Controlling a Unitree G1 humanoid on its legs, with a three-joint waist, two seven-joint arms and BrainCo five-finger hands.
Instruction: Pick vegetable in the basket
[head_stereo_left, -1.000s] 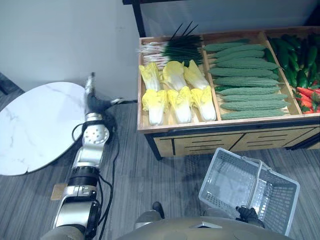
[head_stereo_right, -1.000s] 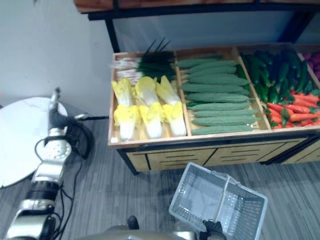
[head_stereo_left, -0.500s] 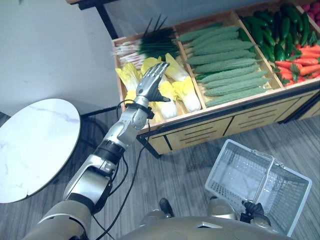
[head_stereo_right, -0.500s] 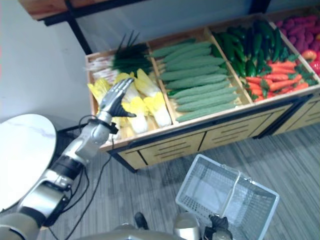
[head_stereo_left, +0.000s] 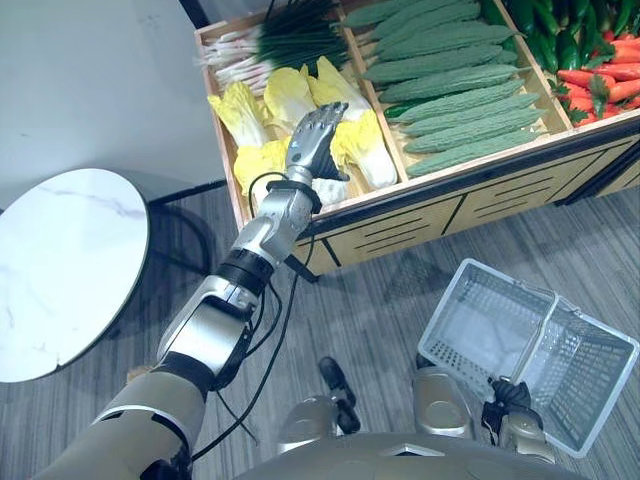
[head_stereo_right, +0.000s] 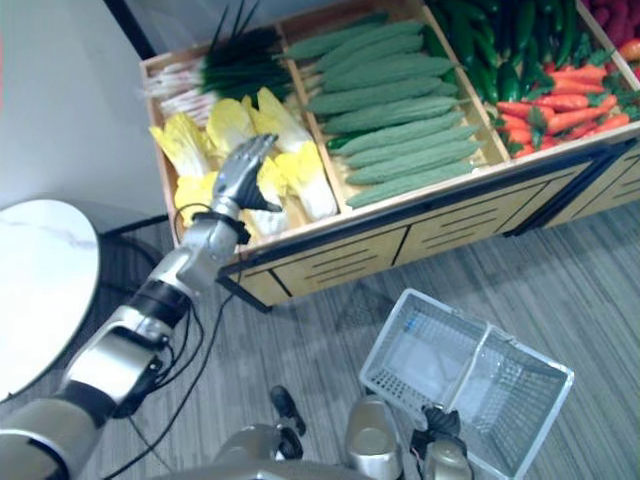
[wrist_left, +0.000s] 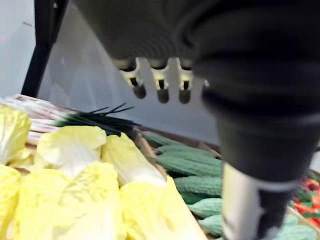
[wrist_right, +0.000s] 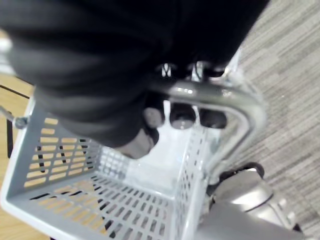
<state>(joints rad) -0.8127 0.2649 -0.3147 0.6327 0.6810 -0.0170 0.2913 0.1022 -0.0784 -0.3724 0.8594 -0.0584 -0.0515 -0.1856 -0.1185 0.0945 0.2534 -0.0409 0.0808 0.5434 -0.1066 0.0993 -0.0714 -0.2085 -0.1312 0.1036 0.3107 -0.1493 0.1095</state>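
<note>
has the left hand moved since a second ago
Yes. The left hand was out by the white round table; now it is over the yellow cabbages in the wooden stand, fingers straight.

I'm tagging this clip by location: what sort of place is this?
Likely a grocery store's produce aisle, or a mock-up: a wooden stand with compartments of cabbages, gourds and carrots, plus a grey shopping basket.

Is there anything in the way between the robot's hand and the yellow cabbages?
No, nothing that I can see. The left hand is open just above the cabbages in the wooden stand, with only air between. The basket looks empty; the right hand holds it by its handle.
</note>
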